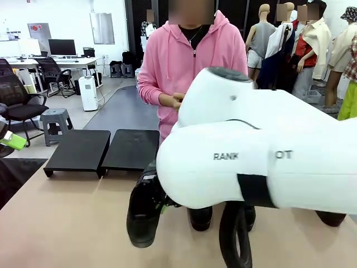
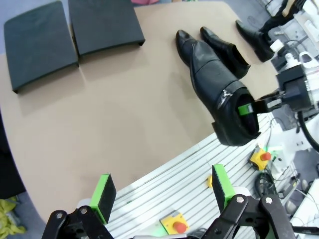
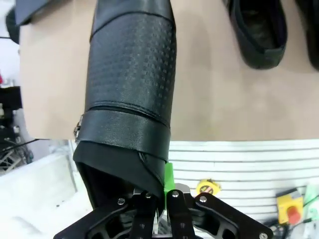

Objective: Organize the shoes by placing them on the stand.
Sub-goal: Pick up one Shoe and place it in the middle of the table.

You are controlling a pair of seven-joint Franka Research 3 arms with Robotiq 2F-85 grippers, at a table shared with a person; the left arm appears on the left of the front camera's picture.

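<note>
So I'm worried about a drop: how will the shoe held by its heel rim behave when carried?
Probably stiff: the shoe holds its shape hanging from the right claw. Its glossy leather looks slippery, and pinched at one edge, it may swing or tilt.

Under the left gripper (image 2: 163, 191) — ribbed aluminium bench surface (image 2: 164, 169) carrying yellow boxes (image 2: 174, 228) with red buttons. Ahead of the gripper, a tan tabletop (image 2: 124, 124).

Well beyond it, front view: white walls (image 1: 72, 19), bright even light, pale grey floor (image 1: 106, 97) with a dark grey mat (image 1: 125, 109) running away.

Far off on the gripper's own side — white desk (image 1: 56, 61), dark monitor (image 1: 62, 47), black office chairs (image 1: 19, 97), grey stool (image 1: 56, 118), white floor-standing unit (image 1: 88, 92).
</note>
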